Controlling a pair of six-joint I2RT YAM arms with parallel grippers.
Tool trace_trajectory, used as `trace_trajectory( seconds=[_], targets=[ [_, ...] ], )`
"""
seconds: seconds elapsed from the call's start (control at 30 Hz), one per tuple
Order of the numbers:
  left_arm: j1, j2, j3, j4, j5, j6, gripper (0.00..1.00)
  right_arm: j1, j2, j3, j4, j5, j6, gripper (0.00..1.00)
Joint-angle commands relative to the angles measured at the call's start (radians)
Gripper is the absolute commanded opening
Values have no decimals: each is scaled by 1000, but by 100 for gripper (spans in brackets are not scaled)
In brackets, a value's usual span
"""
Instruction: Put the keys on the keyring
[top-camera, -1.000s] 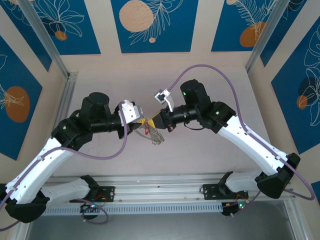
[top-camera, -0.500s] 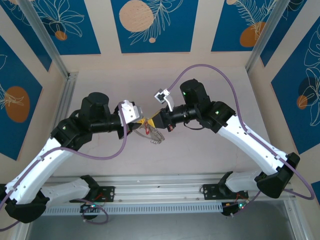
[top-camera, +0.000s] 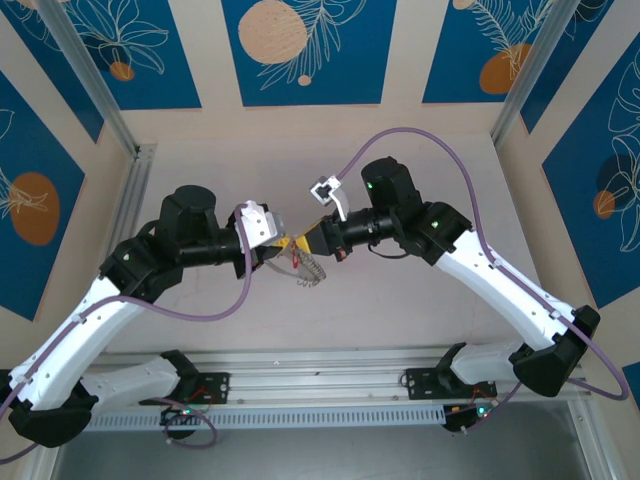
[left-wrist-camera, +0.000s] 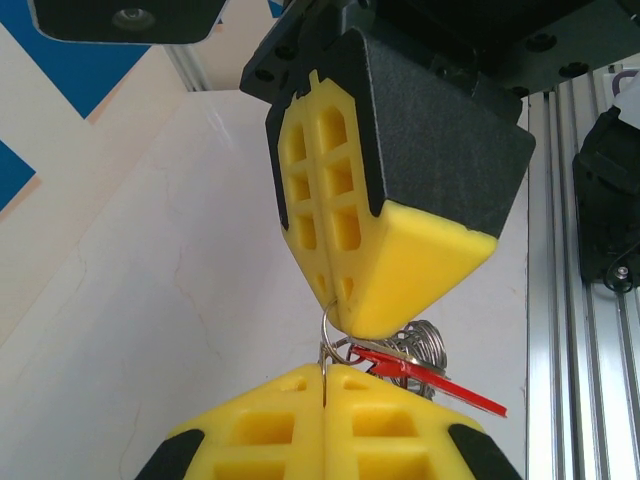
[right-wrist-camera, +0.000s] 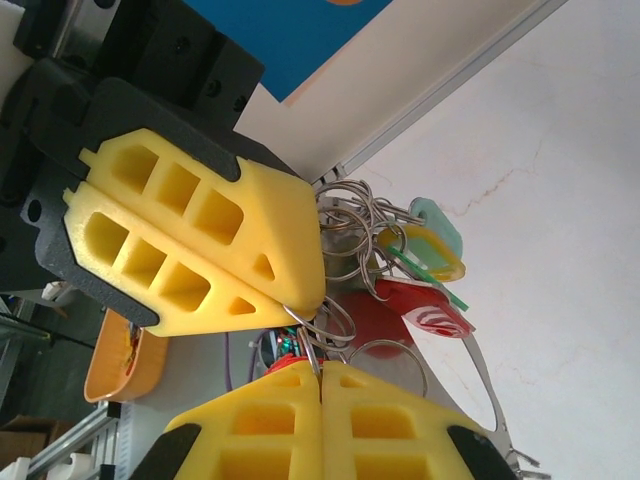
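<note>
"Two grippers, both clamped?"

"Yes. The left gripper (top-camera: 279, 246) and right gripper (top-camera: 306, 240) meet tip to tip mid-table, each pinching a small split ring (left-wrist-camera: 327, 335)."

"Where's the load?"

"The keys (right-wrist-camera: 415, 305) bunch just beside both tips. In the top view they hang toward five o'clock, and the keyring (top-camera: 312, 272) trails further along that line. Neither arm is nearer."

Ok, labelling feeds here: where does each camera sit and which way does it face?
Top external: above, behind the bases, looking down at the table; both arms, left gripper facing right gripper.
Left wrist: on the left arm, looking past its shut fingers at the right gripper.
Right wrist: mirrored, facing the left gripper.
Shared: both wrist views show the pinched wire ring and red key.
</note>
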Motion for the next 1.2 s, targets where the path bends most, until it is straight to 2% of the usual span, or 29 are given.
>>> trace_trajectory(
  seconds=[0.0,0.73,0.87,1.17],
  targets=[
    [-10,-30,9,14,59,24,0,-18,12,25,12,11,36,0],
    [-11,-24,9,16,78,20,0,-8,42,64,-39,58,29,0],
    [-10,-21,10,18,82,15,0,34,58,106,-99,163,-7,0],
    [-10,-25,9,21,83,7,0,79,73,131,-148,277,-20,0]
  ],
)
